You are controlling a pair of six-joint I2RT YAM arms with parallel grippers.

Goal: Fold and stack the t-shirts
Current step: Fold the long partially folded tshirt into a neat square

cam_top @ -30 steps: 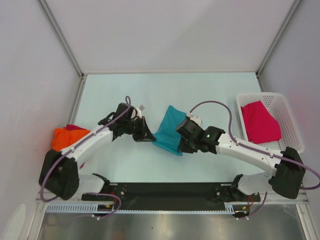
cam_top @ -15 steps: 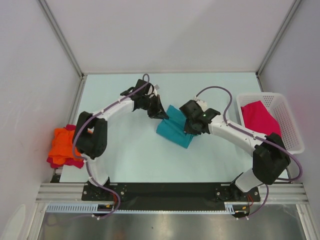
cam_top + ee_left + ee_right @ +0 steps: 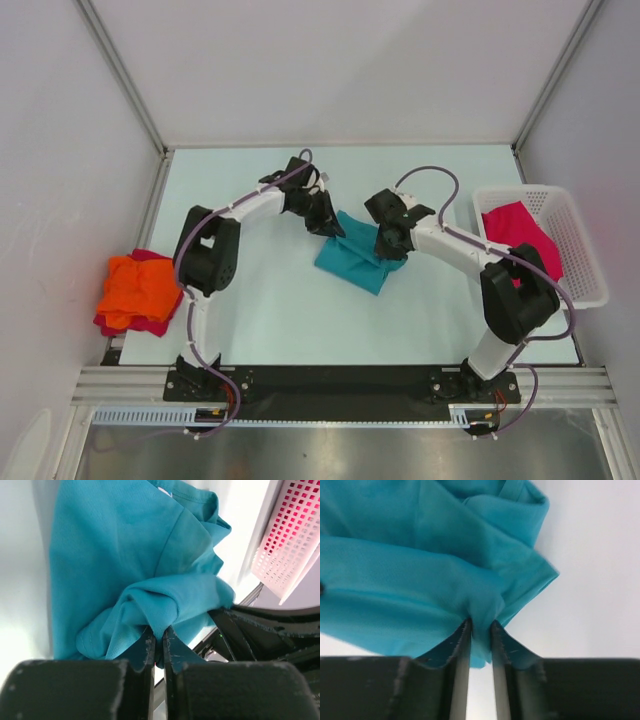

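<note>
Teal cloth sits mid-table in the overhead view: the soft, short-sleeved teal t-shirt (image 3: 352, 265) lies folded into a rough oblong on the pale green table (image 3: 280, 320), caught between the two sets of jaws. The left gripper (image 3: 328, 222) meets its far left corner and the right gripper (image 3: 386, 248) presses at its right edge. Well out to the left of the left jaws, a folded orange cloth t-shirt (image 3: 135, 285) rests on top of a dark red cloth t-shirt (image 3: 112, 323) at the table's edge. Out beyond the right jaws, a magenta-pink cloth t-shirt (image 3: 520, 238) lies inside a white plastic lattice basket (image 3: 588, 255).

From the left wrist, the left gripper (image 3: 161, 632) stands all but closed, only a slit between its black fingers (image 3: 148, 650), and a puckered fold of the teal t-shirt (image 3: 125, 555) is pinched in that slit. The rest of the cloth spreads away ahead of the jaws. The white lattice basket (image 3: 295, 540) shows past them at the upper right.

From the right wrist, the right gripper (image 3: 480, 625) is narrowly parted and clamped on a gathered ridge of the teal t-shirt (image 3: 420, 555), which fills the gap between the finger pads (image 3: 462, 645). The cloth fans out ahead and to the left of the jaws, with bare table (image 3: 595, 580) to their right.
</note>
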